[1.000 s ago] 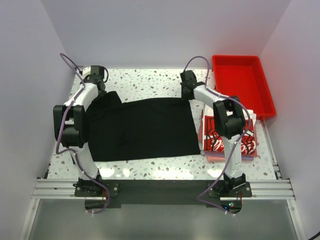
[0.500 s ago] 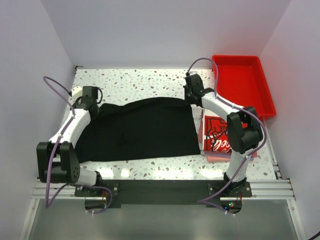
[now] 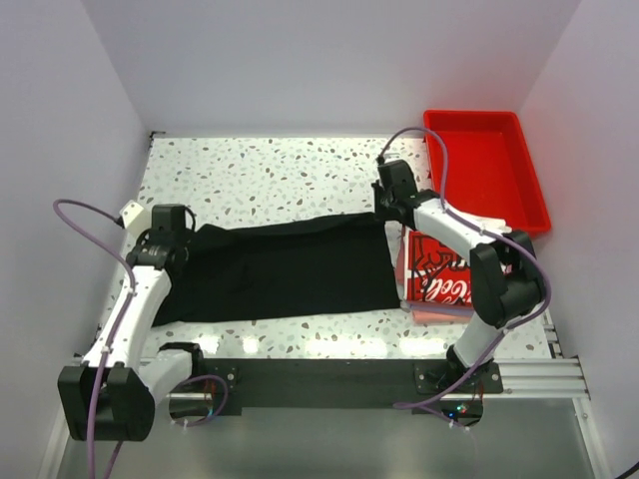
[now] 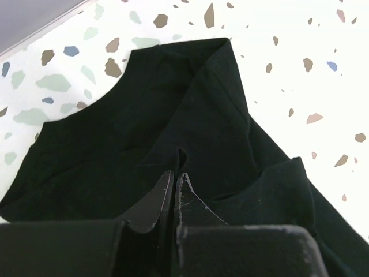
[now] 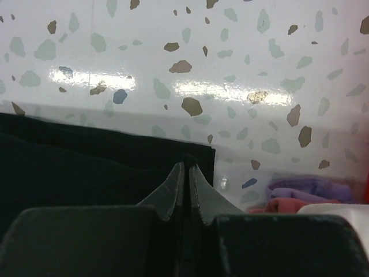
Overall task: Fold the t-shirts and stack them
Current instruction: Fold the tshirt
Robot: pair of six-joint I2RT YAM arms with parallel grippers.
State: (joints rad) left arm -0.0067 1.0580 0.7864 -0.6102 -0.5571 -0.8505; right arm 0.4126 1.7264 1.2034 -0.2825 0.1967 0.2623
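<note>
The black t-shirt (image 3: 285, 269) lies spread across the middle of the speckled table, its far edge lifted and drawn nearward. My left gripper (image 3: 187, 236) is shut on the shirt's far left corner, and cloth (image 4: 144, 115) is pinched at the tips of the left gripper (image 4: 176, 175). My right gripper (image 3: 390, 208) is shut on the far right corner; in the right wrist view the right gripper (image 5: 187, 163) clamps the hem of the black shirt (image 5: 86, 167). A folded white t-shirt with a red-and-black print (image 3: 444, 274) tops a pinkish pile (image 3: 431, 313) at the right.
A red plastic tray (image 3: 534, 190) stands at the far right corner. Grey walls close in the table on three sides. The edges of the folded pink and purple shirts (image 5: 300, 193) show just right of my right gripper. Bare speckled tabletop (image 3: 270, 170) lies beyond the black shirt.
Both grippers have pulled the black shirt's far edge toward the near side, so the shirt looks shorter front to back. The left arm has swung out to the left and nearer.
</note>
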